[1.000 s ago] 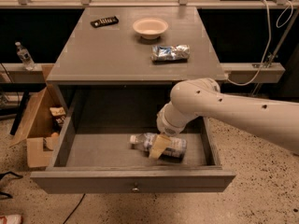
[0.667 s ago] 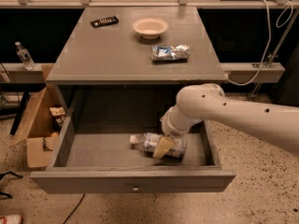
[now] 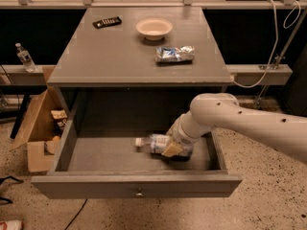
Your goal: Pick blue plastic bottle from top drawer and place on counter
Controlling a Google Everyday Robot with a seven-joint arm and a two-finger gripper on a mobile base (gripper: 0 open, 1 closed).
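The blue plastic bottle [image 3: 152, 143] lies on its side on the floor of the open top drawer [image 3: 136, 185], white cap pointing left. My gripper [image 3: 172, 148] reaches down into the drawer from the right and sits over the bottle's right end, covering that part. The white arm [image 3: 240, 121] crosses the drawer's right side. The grey counter [image 3: 124, 56] is above and behind the drawer.
On the counter stand a white bowl [image 3: 154, 28], a silvery-blue foil snack packet [image 3: 175, 54] and a black remote [image 3: 107, 22]. A cardboard box [image 3: 36, 128] sits on the floor left of the drawer. A small clear bottle [image 3: 24, 56] stands on the left ledge.
My arm's elbow has shifted a little right and lower. The gripper stays at the bottle's right end, and the bottle has shifted slightly to the right.
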